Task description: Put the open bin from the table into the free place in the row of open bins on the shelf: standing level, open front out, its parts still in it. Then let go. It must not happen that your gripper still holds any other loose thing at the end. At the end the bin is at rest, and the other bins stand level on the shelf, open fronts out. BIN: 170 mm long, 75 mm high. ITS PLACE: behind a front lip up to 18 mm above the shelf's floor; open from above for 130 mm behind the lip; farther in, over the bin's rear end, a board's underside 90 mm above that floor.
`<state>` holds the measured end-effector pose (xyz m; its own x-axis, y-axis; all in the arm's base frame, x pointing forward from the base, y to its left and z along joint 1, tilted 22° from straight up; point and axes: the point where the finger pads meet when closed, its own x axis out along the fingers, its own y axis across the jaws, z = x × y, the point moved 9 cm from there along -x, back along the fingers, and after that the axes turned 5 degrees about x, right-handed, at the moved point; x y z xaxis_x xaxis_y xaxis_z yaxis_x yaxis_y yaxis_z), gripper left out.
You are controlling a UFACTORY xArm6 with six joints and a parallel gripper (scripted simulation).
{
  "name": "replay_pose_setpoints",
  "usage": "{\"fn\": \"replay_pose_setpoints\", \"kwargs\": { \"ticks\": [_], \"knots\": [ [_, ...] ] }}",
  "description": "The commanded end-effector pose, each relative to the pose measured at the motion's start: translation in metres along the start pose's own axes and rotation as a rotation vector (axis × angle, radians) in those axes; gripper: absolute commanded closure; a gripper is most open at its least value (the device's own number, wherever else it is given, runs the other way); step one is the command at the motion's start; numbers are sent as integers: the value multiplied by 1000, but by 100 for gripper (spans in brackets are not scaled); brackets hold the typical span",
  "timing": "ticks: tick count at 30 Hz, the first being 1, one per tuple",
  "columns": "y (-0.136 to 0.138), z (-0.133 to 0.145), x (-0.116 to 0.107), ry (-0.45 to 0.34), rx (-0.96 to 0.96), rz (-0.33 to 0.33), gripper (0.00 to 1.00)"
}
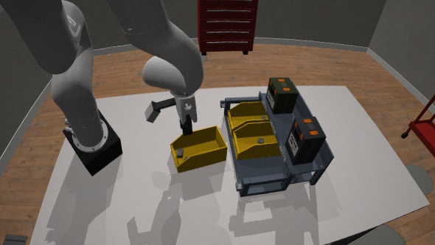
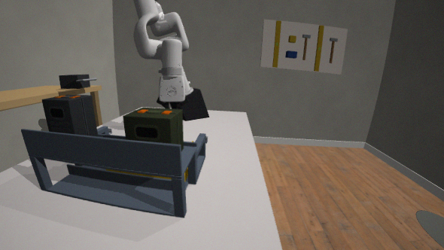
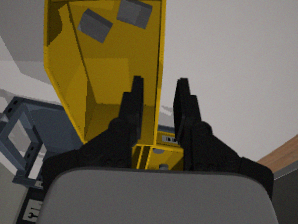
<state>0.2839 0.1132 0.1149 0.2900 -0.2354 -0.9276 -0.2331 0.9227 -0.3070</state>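
The open yellow bin (image 1: 203,159) (image 3: 107,70) stands level on the table, open front towards the robot's base. Grey parts (image 1: 180,152) (image 3: 95,25) lie in it near the front. My gripper (image 1: 187,130) (image 3: 159,90) is partly open above the bin's far side wall. In the wrist view the wall's rim runs between the fingers, with a gap to each. Two yellow bins (image 1: 258,151) (image 1: 247,109) stand side by side on the blue-grey shelf (image 1: 258,168) (image 2: 101,150) (image 3: 55,125), fronts towards the robot. The free place is at the near end of their row. The exterior view does not show the table bin.
A green case (image 1: 282,101) (image 2: 174,132) and a black case (image 1: 310,147) (image 2: 77,117) stand on the shelf's raised rear board, behind the row. The shelf's end rail (image 1: 262,178) borders the free place. The table bin's rear end is close to the shelf's front.
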Motion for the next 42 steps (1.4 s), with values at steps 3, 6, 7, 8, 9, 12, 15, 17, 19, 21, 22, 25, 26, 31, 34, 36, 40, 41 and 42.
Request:
{"fn": "replay_pose_setpoints", "kwargs": {
  "ticks": [3, 6, 7, 8, 9, 12, 15, 17, 19, 21, 22, 25, 26, 31, 34, 36, 40, 41, 42],
  "knots": [
    [0, 1, -3, -3, 0, 1, 72],
    [0, 1, -3, -3, 0, 1, 72],
    [0, 1, -3, -3, 0, 1, 72],
    [0, 1, -3, -3, 0, 1, 72],
    [0, 1, -3, -3, 0, 1, 72],
    [0, 1, -3, -3, 0, 1, 72],
    [0, 1, -3, -3, 0, 1, 72],
    [0, 1, -3, -3, 0, 1, 72],
    [0, 1, -4, -3, 0, 1, 72],
    [0, 1, -4, -3, 0, 1, 72],
    [0, 1, -4, -3, 0, 1, 72],
    [0, 1, -4, -3, 0, 1, 72],
    [0, 1, -4, -3, 0, 1, 72],
    [0, 1, -4, -3, 0, 1, 72],
    [0, 1, 2, -3, 0, 1, 72],
    [0, 1, 6, -3, 0, 1, 72],
    [0, 1, 6, -3, 0, 1, 72],
    [0, 1, 6, -3, 0, 1, 72],
    [0, 1, 6, -3, 0, 1, 72]
  ]
}}
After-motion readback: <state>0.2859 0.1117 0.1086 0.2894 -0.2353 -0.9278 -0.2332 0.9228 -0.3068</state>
